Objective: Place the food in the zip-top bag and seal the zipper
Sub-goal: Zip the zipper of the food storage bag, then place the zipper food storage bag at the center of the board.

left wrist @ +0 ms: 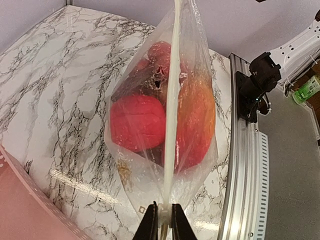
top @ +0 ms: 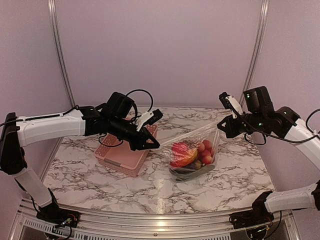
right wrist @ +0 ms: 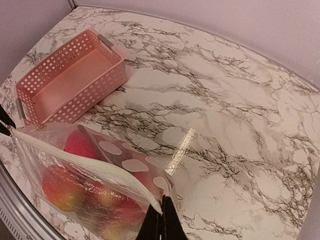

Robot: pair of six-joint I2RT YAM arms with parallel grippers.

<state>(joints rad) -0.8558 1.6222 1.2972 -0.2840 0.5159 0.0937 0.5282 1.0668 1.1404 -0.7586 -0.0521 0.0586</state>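
While your left end effector [left wrist: 164, 220] clenches one end of the whitish zipper strip [left wrist: 172, 125] and your right end effector [right wrist: 161, 220] clenches the other, the clear dotted plastic zip-top bag [top: 194, 150] hangs mid-frame holding the toy produce [left wrist: 137, 122], right of the pink lattice basket [top: 125, 152]. The label on the green bottle [left wrist: 306, 90] is too blurred to read.

no readable text, label or number shows in any view.

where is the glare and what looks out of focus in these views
Right wrist: a bright streak of glare on the marble table, the rest sharp. Left wrist: a similar streak on the table beside the zip-top bag, and the pink basket in the near corner is blurred. Top external: soft, even light, faint shadows.
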